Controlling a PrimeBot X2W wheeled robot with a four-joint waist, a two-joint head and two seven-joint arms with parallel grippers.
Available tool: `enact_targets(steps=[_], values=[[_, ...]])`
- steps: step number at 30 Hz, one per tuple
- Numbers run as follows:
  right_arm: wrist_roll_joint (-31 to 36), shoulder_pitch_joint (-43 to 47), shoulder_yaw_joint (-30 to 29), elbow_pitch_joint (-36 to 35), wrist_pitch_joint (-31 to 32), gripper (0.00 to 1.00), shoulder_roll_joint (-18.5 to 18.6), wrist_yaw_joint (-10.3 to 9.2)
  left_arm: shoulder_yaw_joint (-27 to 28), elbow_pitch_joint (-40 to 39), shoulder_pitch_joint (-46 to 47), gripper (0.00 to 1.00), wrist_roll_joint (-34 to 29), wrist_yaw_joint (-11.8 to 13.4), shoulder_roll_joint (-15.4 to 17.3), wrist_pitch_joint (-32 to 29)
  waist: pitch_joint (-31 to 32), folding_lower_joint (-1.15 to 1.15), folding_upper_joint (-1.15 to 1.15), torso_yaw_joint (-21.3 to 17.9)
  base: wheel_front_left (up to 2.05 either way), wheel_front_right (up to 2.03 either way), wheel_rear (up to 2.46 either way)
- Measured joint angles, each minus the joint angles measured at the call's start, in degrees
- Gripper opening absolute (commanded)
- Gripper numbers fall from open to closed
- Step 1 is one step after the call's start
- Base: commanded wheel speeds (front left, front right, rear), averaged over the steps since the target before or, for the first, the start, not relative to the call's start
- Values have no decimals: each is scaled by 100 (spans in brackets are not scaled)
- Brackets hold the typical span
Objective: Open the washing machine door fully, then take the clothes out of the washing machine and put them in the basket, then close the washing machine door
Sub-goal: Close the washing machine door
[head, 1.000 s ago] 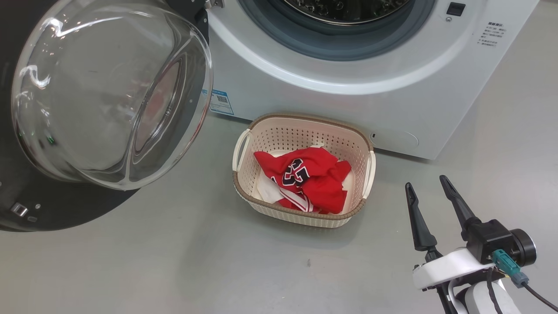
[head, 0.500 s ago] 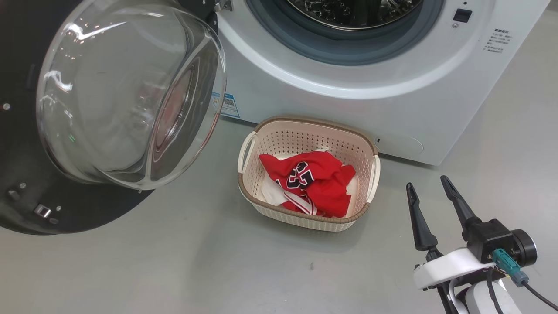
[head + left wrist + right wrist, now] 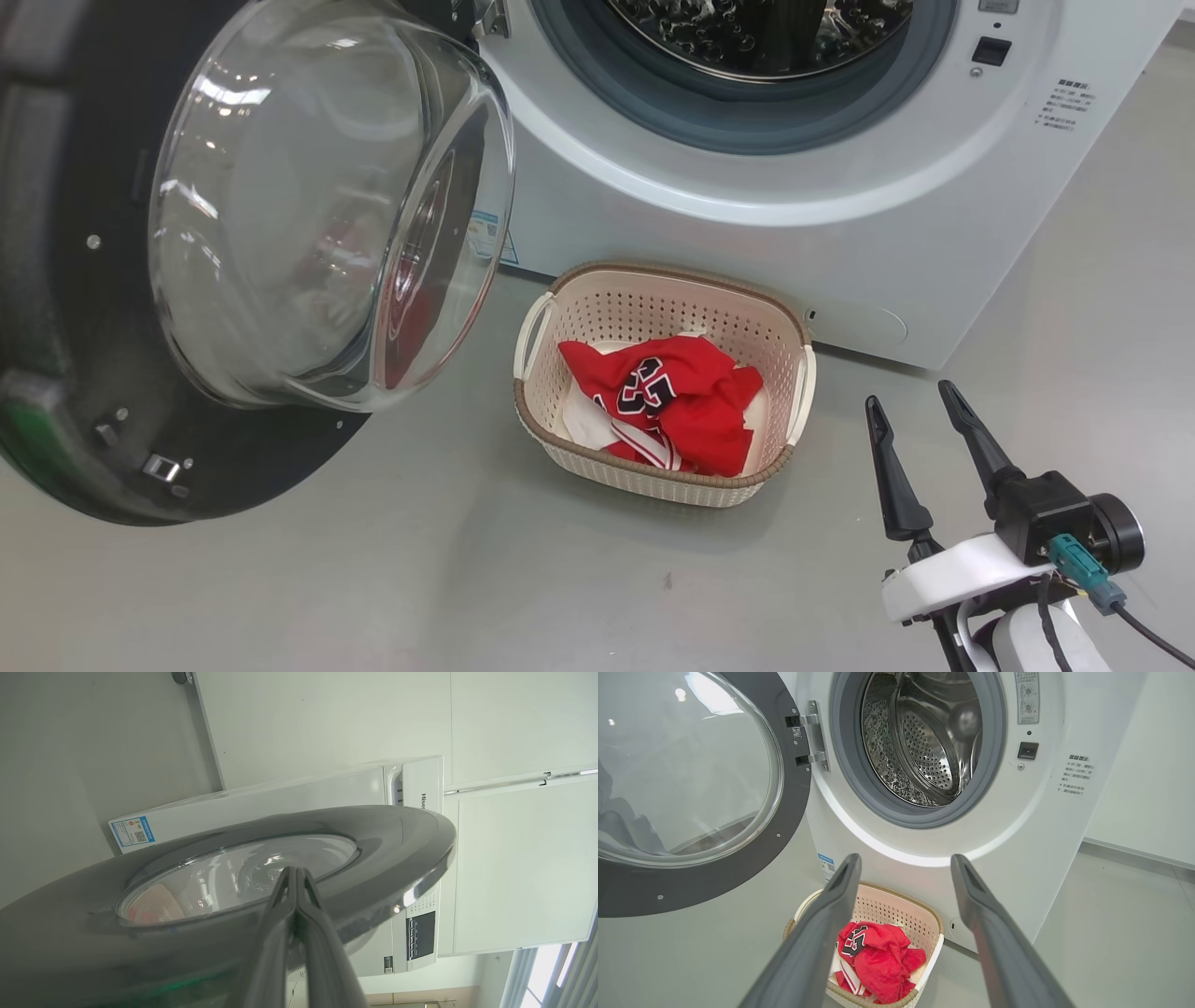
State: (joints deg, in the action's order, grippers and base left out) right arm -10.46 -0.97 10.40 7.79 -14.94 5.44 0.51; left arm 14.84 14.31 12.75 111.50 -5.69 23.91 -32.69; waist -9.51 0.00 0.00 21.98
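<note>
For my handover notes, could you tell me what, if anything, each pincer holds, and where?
Nothing: the right pincer is open, the left pincer shut and empty.

Washing machine (image 3: 840,233): one. Door (image 3: 56,327): one, hung on one hinge (image 3: 812,737). Drum (image 3: 924,742): one. Blue label sticker (image 3: 133,831): one. Basket (image 3: 653,485): one, with two side handles (image 3: 532,336). Clothes counted were one red jersey (image 3: 691,411) and at least one piece of white cloth (image 3: 583,425); could not tell if more lay beneath. Grippers: two, the left gripper (image 3: 294,870) and the right gripper (image 3: 910,393). Each had two fingers (image 3: 1008,952), four in all.
</note>
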Motion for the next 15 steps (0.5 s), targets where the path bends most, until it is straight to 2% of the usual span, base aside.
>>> enact_targets(steps=[15], values=[[-8, -1, 55, -3, 0, 100, -33, -7, -158, -500, -403, 0, 224, -68, -23, -768, 63, 0, 0, -114, 0, 0, 0]])
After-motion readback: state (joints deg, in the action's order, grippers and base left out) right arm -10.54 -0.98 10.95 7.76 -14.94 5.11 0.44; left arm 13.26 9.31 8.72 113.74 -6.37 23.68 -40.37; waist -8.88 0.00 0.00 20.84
